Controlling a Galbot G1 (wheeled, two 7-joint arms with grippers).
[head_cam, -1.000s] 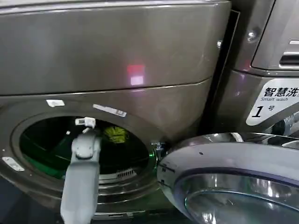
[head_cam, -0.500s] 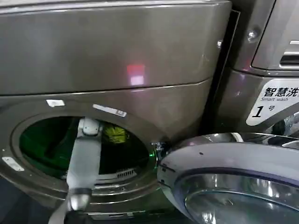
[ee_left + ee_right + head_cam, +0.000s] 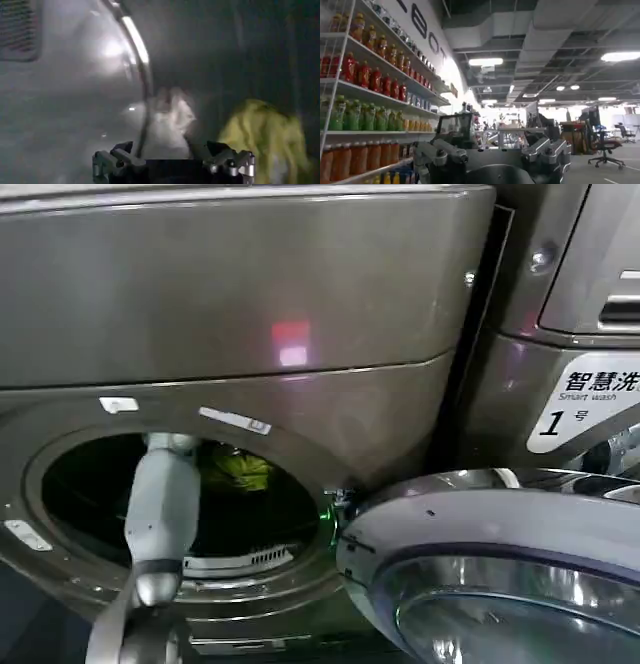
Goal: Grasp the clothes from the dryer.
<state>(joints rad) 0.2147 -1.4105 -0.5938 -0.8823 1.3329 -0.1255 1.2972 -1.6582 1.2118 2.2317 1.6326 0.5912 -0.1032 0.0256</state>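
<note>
The left end effector (image 3: 173, 162), jaws wide and empty, is inside the dryer (image 3: 300, 304). Closing here risks missing the clothes (image 3: 265, 137) at lower right, or snagging only the white piece (image 3: 167, 122).

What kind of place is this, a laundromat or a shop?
Probably a mock-up laundry corner inside a big test hall. A dryer stands with its door open beside a numbered washer, while shelves of drink bottles and office chairs fill the room behind.
</note>
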